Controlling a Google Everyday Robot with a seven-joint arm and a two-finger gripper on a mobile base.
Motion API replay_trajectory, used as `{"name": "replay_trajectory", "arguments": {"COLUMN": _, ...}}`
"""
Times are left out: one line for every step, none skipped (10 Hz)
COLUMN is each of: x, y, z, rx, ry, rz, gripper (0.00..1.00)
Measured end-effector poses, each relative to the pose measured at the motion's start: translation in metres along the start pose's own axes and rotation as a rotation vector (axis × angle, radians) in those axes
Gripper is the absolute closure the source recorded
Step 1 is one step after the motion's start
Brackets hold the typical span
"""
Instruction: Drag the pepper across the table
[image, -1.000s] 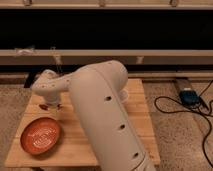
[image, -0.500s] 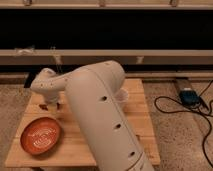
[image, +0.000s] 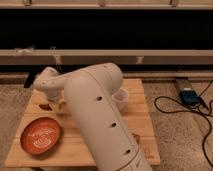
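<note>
The pepper is a small dark red shape lying on the light wooden table near its left side, just behind the orange bowl. My gripper hangs below the white wrist at the table's left. It sits right beside the pepper, on its right. I cannot make out whether it touches the pepper. My large white arm runs across the middle of the table and hides much of it.
An orange bowl stands at the front left of the table. A clear cup stands right of the arm. A blue device with black cables lies on the floor at the right. A dark wall runs behind.
The wrist and gripper have shifted slightly toward the back of the table. The bowl has not moved.
</note>
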Motion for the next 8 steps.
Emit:
{"name": "replay_trajectory", "arguments": {"x": -0.004, "y": 0.001, "z": 0.000, "rx": 0.000, "ry": -0.004, "rz": 0.002, "gripper": 0.64}}
{"name": "replay_trajectory", "arguments": {"x": -0.007, "y": 0.002, "z": 0.001, "rx": 0.001, "ry": -0.007, "rz": 0.003, "gripper": 0.74}}
{"name": "replay_trajectory", "arguments": {"x": -0.009, "y": 0.002, "z": 0.000, "rx": 0.000, "ry": -0.008, "rz": 0.002, "gripper": 0.83}}
{"name": "replay_trajectory", "arguments": {"x": -0.011, "y": 0.002, "z": 0.000, "rx": -0.001, "ry": -0.008, "rz": 0.001, "gripper": 0.94}}
{"name": "replay_trajectory", "arguments": {"x": -0.012, "y": 0.002, "z": -0.001, "rx": -0.002, "ry": -0.007, "rz": 0.000, "gripper": 0.98}}
{"name": "replay_trajectory", "arguments": {"x": -0.013, "y": 0.001, "z": -0.002, "rx": -0.001, "ry": -0.006, "rz": -0.003, "gripper": 1.00}}
{"name": "replay_trajectory", "arguments": {"x": -0.014, "y": -0.002, "z": -0.002, "rx": 0.001, "ry": -0.004, "rz": -0.007, "gripper": 1.00}}
{"name": "replay_trajectory", "arguments": {"x": -0.014, "y": -0.006, "z": -0.003, "rx": 0.005, "ry": -0.001, "rz": -0.011, "gripper": 1.00}}
